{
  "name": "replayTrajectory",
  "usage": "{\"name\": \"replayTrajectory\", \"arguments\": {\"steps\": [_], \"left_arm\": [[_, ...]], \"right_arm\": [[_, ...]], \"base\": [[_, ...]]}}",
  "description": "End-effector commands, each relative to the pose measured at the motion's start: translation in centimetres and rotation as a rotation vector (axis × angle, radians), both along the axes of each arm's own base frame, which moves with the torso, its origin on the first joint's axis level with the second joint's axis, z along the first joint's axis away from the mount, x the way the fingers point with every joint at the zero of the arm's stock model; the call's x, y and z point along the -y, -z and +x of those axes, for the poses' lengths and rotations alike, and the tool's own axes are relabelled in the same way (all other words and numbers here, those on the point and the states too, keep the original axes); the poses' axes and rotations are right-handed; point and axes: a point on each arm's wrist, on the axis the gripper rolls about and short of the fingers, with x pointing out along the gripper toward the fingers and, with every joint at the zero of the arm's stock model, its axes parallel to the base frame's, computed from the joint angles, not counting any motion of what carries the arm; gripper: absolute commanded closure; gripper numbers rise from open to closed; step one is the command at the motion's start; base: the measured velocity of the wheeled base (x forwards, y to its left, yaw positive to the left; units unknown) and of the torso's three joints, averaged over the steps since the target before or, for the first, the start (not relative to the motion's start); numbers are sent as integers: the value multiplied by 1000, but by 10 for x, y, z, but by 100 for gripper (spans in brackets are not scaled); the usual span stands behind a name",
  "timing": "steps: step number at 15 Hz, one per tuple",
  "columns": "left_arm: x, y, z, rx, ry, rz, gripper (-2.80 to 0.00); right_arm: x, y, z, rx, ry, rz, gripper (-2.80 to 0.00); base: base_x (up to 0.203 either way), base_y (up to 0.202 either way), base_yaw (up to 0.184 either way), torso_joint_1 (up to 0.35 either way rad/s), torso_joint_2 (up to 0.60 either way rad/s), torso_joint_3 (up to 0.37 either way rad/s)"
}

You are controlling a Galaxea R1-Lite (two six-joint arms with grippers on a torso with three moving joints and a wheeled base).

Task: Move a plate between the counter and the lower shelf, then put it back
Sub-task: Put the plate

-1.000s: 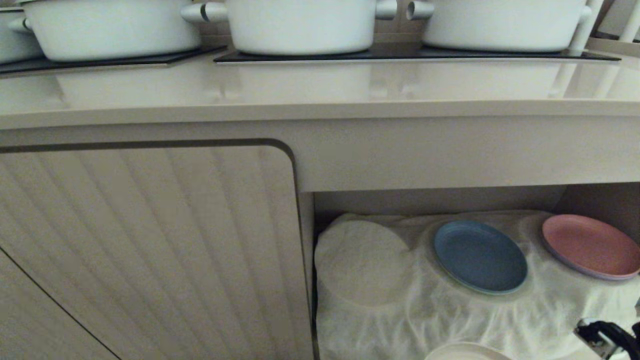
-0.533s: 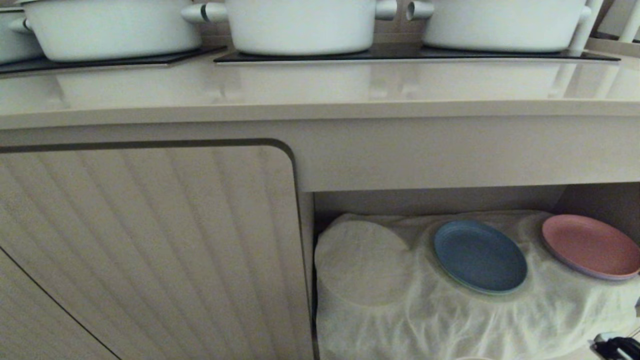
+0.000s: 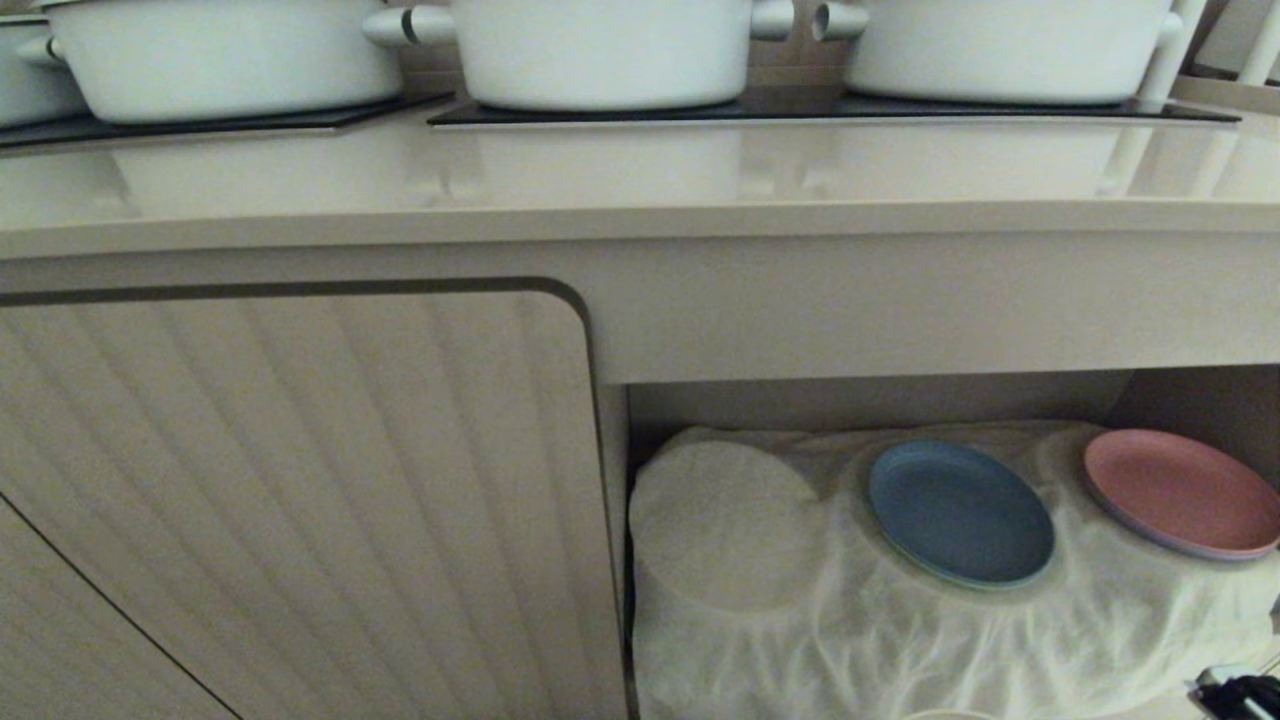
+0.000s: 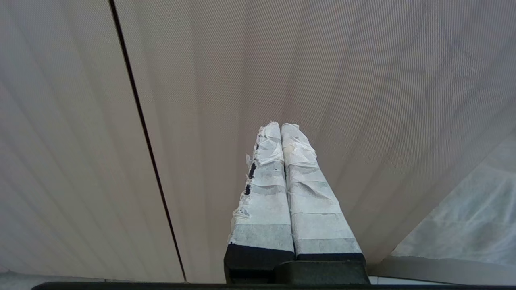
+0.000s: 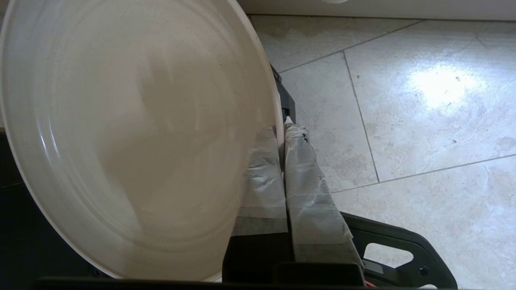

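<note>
**Cream plate pinched by the right claw, low and nearly outside the head view**

The left claw (image 4: 281, 129) appears only in its own wrist view: taped fingers pressed together, clenched on nothing, pointing at the ribbed cabinet door (image 4: 342, 80). The head view shows that same door (image 3: 300, 480) on the left, below the table (image 3: 640, 190) carrying four white pots (image 3: 600, 50) on black hob panels.

Right of the door opens the lower shelf (image 3: 1180, 400), its wrinkled white cloth (image 3: 900, 650) bearing a blue plate (image 3: 960, 512) and a pink plate (image 3: 1180, 492), set apart.

In the head view's bottom right corner only a sliver of the right claw (image 3: 1235, 692) shows. Its wrist view tells more: the right claw (image 5: 282, 129) grips the rim of the plate (image 5: 129, 137), one finger on each face, above the tiled floor (image 5: 423, 100).
</note>
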Motion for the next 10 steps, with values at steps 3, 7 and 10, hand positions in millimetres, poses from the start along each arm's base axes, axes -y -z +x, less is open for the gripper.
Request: {"name": "replayTrajectory", "arguments": {"steps": [3, 7, 10], "left_arm": [[0, 0, 0, 2, 0, -1, 0], [0, 0, 0, 2, 0, -2, 0], [0, 0, 0, 2, 0, -3, 0]], "right_arm": [[0, 0, 0, -4, 0, 1, 0], [0, 1, 0, -5, -2, 0, 0], [0, 1, 0, -8, -2, -1, 0]], "base": [[0, 0, 0, 0, 0, 0], [2, -102, 5, 0, 2, 3], [0, -194, 0, 6, 2, 2]]}}
